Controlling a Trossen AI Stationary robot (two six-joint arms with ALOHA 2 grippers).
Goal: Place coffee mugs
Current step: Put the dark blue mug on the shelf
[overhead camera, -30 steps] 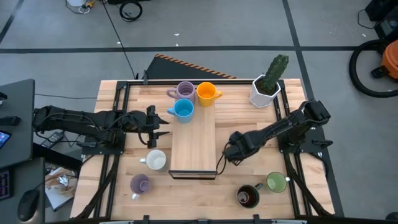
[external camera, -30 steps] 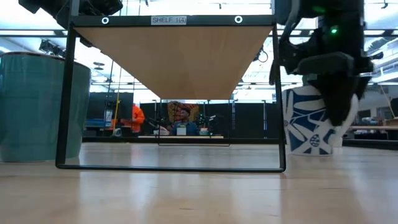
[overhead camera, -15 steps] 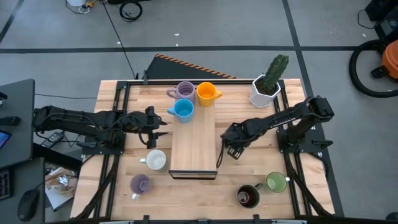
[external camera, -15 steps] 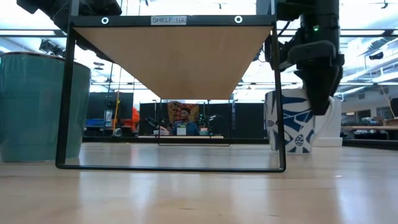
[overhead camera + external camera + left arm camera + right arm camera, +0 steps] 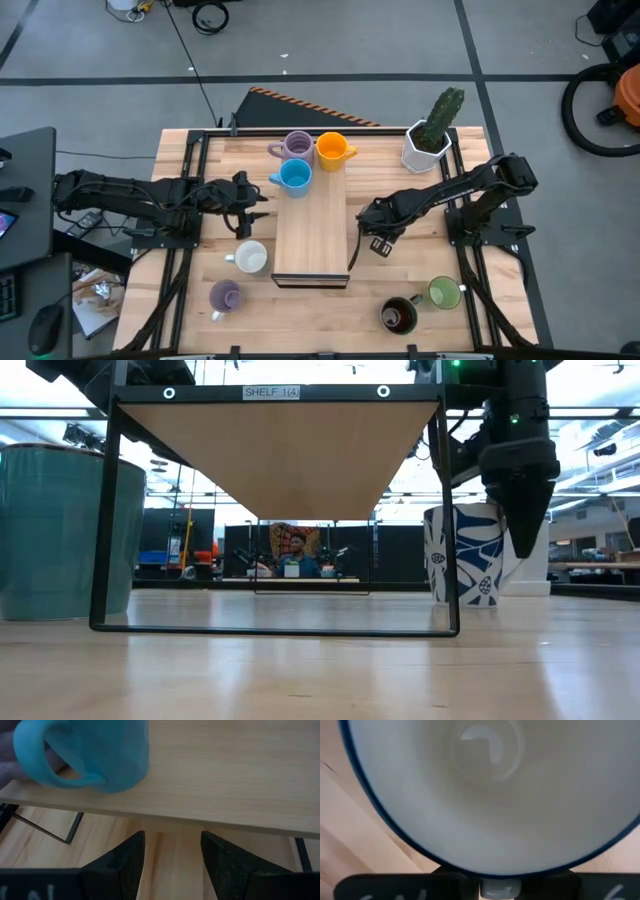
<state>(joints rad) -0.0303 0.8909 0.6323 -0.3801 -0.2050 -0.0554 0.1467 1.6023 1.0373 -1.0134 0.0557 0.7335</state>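
My right gripper [image 5: 378,243] points down just right of the wooden shelf [image 5: 310,225], shut on a white mug with a blue pattern [image 5: 465,555]. From above the arm hides this mug. Its white inside [image 5: 485,795] fills the right wrist view. Lilac [image 5: 297,146], orange [image 5: 332,150] and blue [image 5: 294,176] mugs stand on the shelf's far end. My left gripper [image 5: 172,865] waits open left of the shelf, facing the blue mug [image 5: 90,755]. On the table stand white [image 5: 250,258], lilac [image 5: 225,296], dark brown [image 5: 400,316] and green [image 5: 443,293] mugs. My right gripper comes at the mug from above, fingers pointing down, at its handle. One finger [image 5: 527,525] runs down the outside of the mug's wall; the gripper's own body hides the other. The mug stands upright with its base [image 5: 465,600] on the table.
A white pot with a green cactus [image 5: 430,140] stands at the far right corner. The shelf's black frame legs [image 5: 448,510] stand close beside the held mug. Bare tabletop lies right of the shelf, between the cactus pot and the green mug.
My right gripper has rolled about its downward axis, shifted a little toward the shelf and shut on the patterned mug's handle. The mug has slid upright along the table toward the shelf's leg. My left gripper has stayed in place.
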